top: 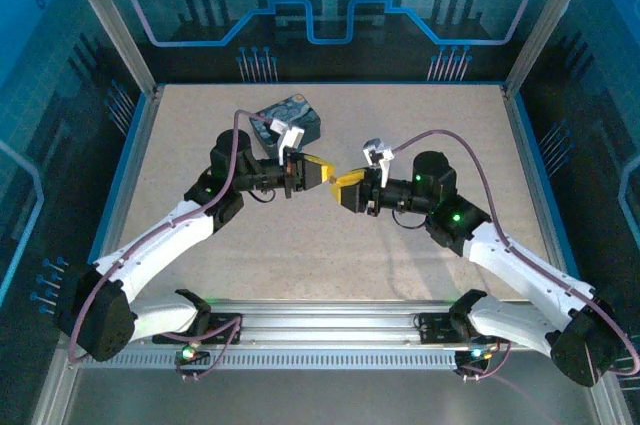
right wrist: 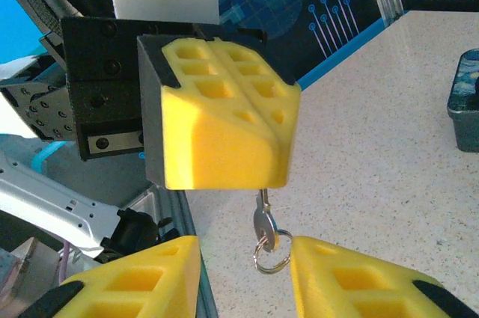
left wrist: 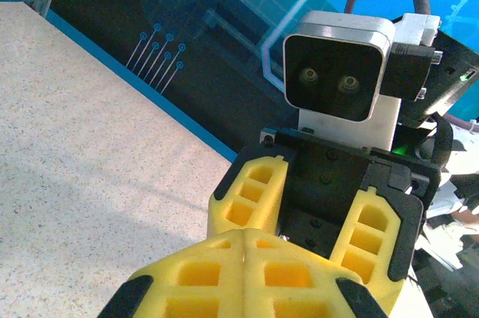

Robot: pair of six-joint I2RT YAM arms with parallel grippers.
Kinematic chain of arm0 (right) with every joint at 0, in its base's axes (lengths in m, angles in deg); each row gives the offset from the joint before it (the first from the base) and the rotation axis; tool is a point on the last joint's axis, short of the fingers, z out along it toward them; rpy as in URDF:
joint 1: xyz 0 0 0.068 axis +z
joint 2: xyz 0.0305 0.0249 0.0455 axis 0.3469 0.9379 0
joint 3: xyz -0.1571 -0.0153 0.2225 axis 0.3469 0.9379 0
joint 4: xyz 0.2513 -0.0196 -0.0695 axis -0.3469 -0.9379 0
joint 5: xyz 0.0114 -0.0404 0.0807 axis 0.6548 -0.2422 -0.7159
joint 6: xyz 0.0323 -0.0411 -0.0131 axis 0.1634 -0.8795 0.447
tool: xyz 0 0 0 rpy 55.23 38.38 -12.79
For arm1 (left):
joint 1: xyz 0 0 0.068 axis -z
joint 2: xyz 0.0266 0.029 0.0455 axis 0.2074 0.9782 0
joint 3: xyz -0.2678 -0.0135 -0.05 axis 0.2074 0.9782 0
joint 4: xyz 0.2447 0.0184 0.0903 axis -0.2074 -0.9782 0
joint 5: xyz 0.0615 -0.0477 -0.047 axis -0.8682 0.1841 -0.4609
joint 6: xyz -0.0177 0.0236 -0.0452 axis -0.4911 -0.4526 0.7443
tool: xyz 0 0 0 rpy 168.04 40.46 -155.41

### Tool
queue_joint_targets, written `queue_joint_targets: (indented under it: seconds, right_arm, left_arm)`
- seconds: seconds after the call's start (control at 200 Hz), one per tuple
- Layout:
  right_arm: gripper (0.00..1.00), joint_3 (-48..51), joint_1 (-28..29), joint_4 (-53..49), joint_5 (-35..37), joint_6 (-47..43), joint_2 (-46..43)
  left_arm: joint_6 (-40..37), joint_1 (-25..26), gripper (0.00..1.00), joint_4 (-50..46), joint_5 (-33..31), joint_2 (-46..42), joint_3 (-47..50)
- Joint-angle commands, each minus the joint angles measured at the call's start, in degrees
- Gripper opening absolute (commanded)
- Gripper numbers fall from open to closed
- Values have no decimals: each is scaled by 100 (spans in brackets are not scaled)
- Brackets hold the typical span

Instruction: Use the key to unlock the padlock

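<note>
My left gripper (top: 325, 173) is shut, its yellow fingertips (right wrist: 224, 146) pressed together above the table's middle. The key (right wrist: 262, 221), a small silver one, hangs below them, its blade pinched in the seam and its head and wire ring (right wrist: 271, 260) dangling free. My right gripper (right wrist: 245, 258) faces the left one tip to tip and stands open, one finger on each side of the key's head; the ring hangs very close to one finger. In the left wrist view the right gripper (left wrist: 314, 213) shows just beyond my shut left fingertips (left wrist: 194, 273). The padlock is hidden or out of view.
A dark blue swirl-patterned box (top: 287, 123) sits on the speckled table (top: 330, 245) behind the left arm, and its corner (right wrist: 465, 101) shows in the right wrist view. Blue walls and metal posts enclose the table; a rail runs along the near edge.
</note>
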State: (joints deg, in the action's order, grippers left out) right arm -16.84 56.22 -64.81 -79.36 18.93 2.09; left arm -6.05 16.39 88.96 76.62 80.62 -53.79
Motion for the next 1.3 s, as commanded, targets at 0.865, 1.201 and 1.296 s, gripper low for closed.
queue_joint_targets:
  seconds: [0.865,1.201,1.296]
  right_arm:
    - [9,13,160,344,84,43,137]
    - [2,100,148,142,234,-58,-29]
    - [1,131,133,114,262,-78,-96]
  left_arm:
    - [-103,49,0,-23,-80,-165,-145]
    - [-142,45,0,-46,-210,-214,-123]
    - [-160,45,0,-55,-262,-239,-98]
